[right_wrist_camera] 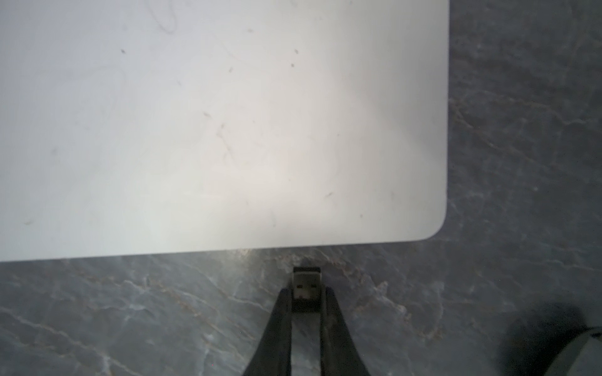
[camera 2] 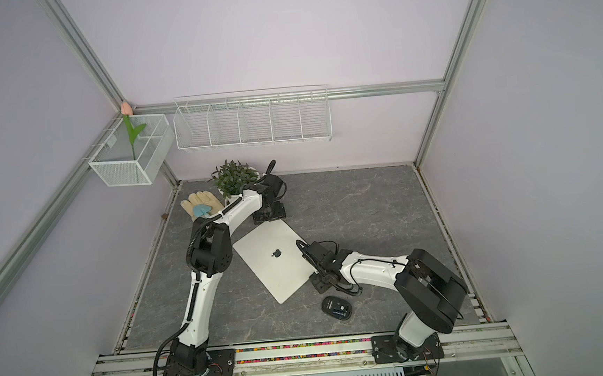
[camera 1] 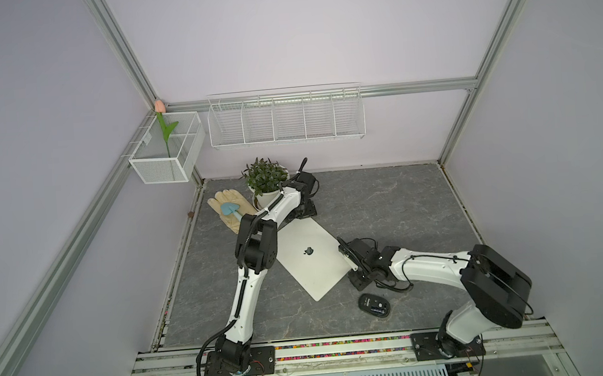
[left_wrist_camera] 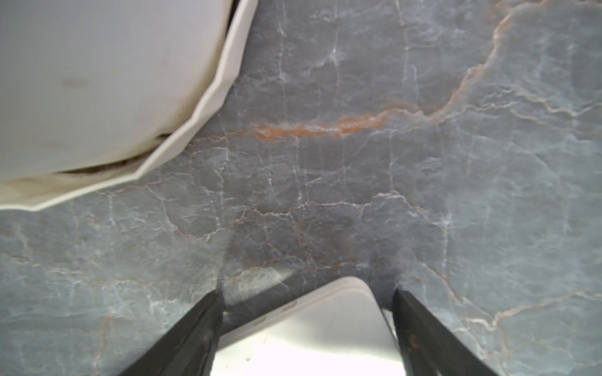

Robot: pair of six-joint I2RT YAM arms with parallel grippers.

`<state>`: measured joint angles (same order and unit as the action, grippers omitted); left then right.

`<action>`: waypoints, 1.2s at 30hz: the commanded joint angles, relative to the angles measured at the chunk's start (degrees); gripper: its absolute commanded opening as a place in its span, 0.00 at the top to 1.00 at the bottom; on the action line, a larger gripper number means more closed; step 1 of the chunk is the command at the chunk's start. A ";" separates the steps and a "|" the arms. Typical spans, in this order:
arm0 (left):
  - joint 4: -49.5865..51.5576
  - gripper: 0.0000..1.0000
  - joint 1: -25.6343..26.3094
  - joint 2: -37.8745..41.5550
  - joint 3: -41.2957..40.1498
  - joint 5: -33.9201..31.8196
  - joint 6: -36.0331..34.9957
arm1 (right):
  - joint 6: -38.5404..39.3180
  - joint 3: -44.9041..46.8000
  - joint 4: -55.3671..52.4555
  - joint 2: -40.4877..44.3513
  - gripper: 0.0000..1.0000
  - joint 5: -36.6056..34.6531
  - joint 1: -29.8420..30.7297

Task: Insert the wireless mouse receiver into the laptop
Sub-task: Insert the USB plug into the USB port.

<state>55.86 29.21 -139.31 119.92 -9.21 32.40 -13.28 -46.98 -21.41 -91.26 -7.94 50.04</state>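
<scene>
The right pincer (right_wrist_camera: 306, 294) is clenched on the wireless mouse receiver (right_wrist_camera: 306, 283), its two dark fingers (right_wrist_camera: 281, 312) pressing the stub's black end from both sides while the metal plug sticks out in front of them. The plug points at the side edge of the laptop (right_wrist_camera: 221, 130) and stops just short of it, with a narrow strip of grey marbled worktop (right_wrist_camera: 163, 309) showing between the two, so the receiver is not yet in a port. In both top views the closed laptop (camera 1: 310, 259) (camera 2: 276, 261) lies flat and turned at an angle, apple logo up, with the right arm low at its right edge. The left pincer (left_wrist_camera: 308, 294) is partly closed, its fingers (left_wrist_camera: 195, 332) spread wide on either side of the laptop's far corner; contact there cannot be told. A black mouse (camera 1: 373, 303) lies on the worktop near the laptop's nearest corner, apart from it
</scene>
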 commanded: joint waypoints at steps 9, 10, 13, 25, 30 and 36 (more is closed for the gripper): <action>5.42 0.17 0.23 0.26 -2.17 0.20 -0.23 | 1.79 -2.57 -5.57 -6.14 0.85 -2.05 0.10; 5.57 0.17 0.23 0.26 -2.20 0.08 -0.23 | 1.86 -2.75 -5.57 -6.41 0.85 -2.15 0.06; 5.49 0.17 0.23 0.27 -2.32 0.04 -0.32 | 2.12 -3.00 -5.57 -7.00 0.86 -2.45 -0.18; 5.16 0.17 0.21 -0.09 -2.54 0.33 -0.57 | 6.60 0.68 1.73 -2.88 0.86 1.03 -1.28; 5.05 0.17 0.24 -0.18 -2.75 0.33 -0.99 | 8.83 1.45 4.21 -2.38 0.86 2.52 -1.54; 4.88 0.17 0.23 -0.09 -3.11 0.26 -1.71 | 10.75 1.93 5.91 -1.95 0.87 3.32 -1.66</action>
<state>55.22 29.21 -138.98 119.20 -9.37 32.05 -4.99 -47.11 -18.52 -92.12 -6.72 48.77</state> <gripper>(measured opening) 0.829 0.158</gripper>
